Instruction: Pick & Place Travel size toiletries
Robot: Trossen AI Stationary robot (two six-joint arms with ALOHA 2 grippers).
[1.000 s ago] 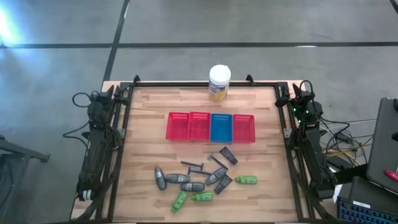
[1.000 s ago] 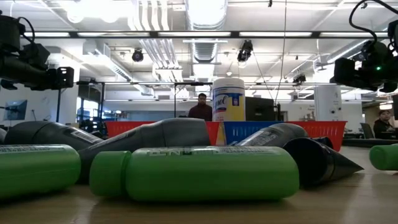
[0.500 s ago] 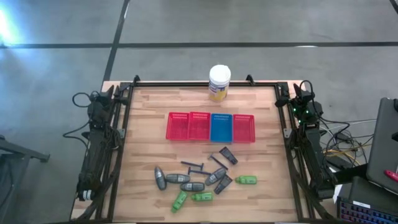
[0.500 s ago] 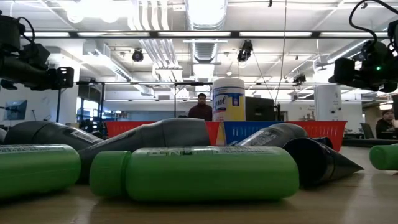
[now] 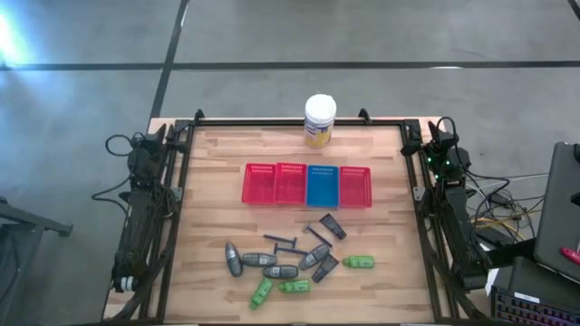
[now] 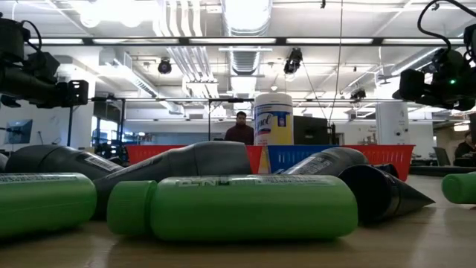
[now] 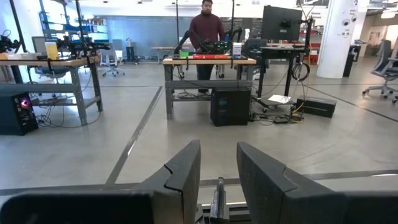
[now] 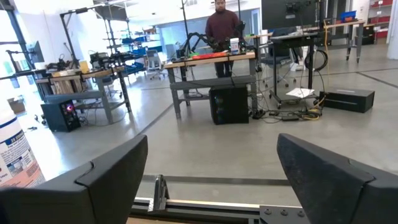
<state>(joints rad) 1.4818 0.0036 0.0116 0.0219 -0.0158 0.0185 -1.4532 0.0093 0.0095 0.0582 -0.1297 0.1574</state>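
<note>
The travel size toiletries (image 5: 290,263) lie loose on the wooden table near its front edge. They are grey oval tubes (image 5: 257,261), green little bottles (image 5: 358,263), dark wedge tubes (image 5: 333,226) and thin dark sticks (image 5: 281,240). In the low view a green bottle (image 6: 238,207) lies on its side in front of grey tubes (image 6: 186,160). My left gripper (image 7: 217,149) rests at the table's far left edge (image 5: 156,143), its fingers a little apart and empty. My right gripper (image 8: 211,143) rests at the far right edge (image 5: 437,138), wide open and empty.
A row of mesh baskets, red, red, blue (image 5: 322,186) and red (image 5: 354,186), stands across the table's middle. A white canister with a yellow label (image 5: 320,120) stands at the far edge. A person (image 7: 208,28) stands at a bench in the room beyond.
</note>
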